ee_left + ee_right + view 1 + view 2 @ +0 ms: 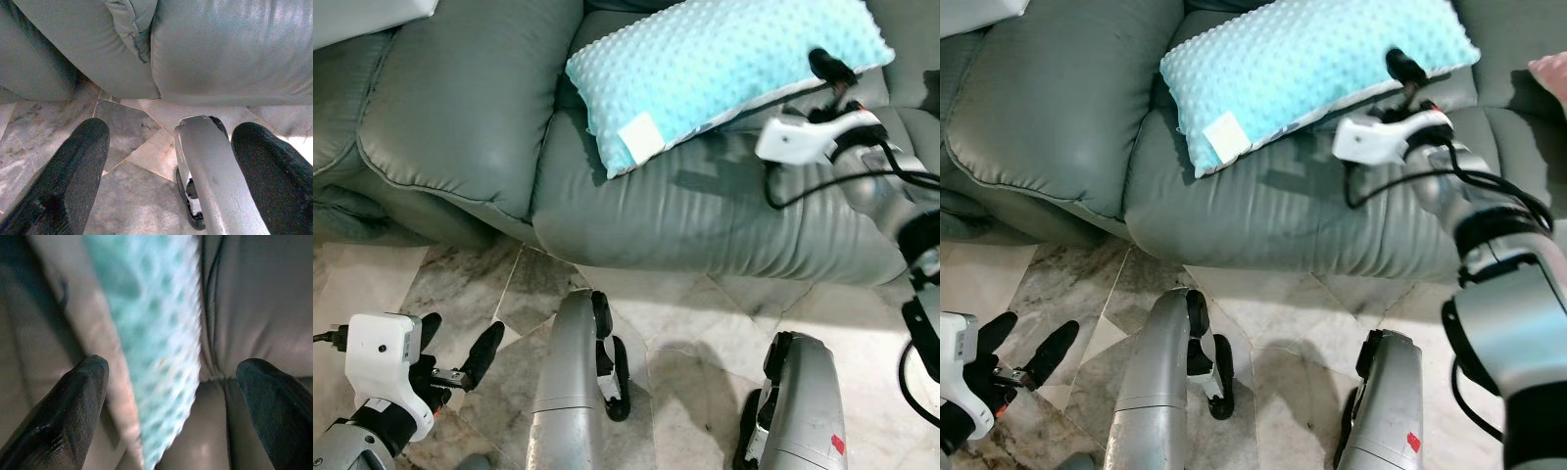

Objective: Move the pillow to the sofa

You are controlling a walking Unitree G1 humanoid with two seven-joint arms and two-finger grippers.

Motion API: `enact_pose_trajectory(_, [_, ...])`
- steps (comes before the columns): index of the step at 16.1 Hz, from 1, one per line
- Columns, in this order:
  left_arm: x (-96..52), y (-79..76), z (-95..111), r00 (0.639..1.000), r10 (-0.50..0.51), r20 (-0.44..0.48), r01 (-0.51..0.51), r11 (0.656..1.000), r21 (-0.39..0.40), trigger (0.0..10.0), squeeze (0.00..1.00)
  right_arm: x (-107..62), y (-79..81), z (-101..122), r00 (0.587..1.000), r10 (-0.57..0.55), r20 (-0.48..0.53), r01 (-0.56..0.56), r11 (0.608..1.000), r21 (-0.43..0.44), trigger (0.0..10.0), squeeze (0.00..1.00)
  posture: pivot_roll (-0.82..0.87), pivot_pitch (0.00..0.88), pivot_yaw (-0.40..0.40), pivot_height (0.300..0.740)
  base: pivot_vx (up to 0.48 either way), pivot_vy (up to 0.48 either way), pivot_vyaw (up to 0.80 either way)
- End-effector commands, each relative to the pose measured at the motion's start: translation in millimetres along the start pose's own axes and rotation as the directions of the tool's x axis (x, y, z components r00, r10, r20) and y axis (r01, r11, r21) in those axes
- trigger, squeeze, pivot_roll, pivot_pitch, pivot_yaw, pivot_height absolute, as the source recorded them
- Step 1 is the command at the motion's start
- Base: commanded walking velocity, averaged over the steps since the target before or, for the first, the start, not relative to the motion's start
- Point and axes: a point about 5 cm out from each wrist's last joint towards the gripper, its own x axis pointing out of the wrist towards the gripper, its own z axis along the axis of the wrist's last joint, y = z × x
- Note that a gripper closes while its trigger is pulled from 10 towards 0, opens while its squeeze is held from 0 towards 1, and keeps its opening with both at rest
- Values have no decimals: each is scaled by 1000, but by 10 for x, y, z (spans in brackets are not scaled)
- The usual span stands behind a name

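Note:
A light blue dotted pillow point(724, 69) with a white label lies tilted on the grey leather sofa's seat point(705, 211), its far side against the backrest. My right gripper point(835, 74) is at the pillow's right-hand edge, above the seat. In the right wrist view its fingers point(73, 401) stand wide apart with the pillow's edge point(161, 333) between them, so the right gripper point(178, 377) is open. My left gripper point(460, 345) hangs high over the floor in front of the sofa's left part, open and holding nothing.
The sofa's thick cushion point(460, 108) bulges left of the seat. My two silver legs point(573, 382) point(803, 401) stand on marble tiles point(705, 313) close to the sofa's front. A white object point(362, 20) lies at the top left, and something pink point(1552, 73) at the right edge.

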Motion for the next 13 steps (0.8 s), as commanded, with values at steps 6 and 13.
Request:
enact_pose_trajectory(6, [-223, 56, -76, 996, 29, -79, -27, 999, 16, 10000, 0, 93, -85, 147, 999, -32, 36, 33, 999, -13, 10000, 0, 207, 405, 221, 548, 0, 0, 0])
enact_pose_trajectory(13, [-356, 71, -98, 993, 31, -113, -28, 999, 25, 10000, 0, -84, 132, -114, 997, 63, -48, -65, 997, -33, 0, 0, 206, 416, 224, 548, 0, 0, 0])
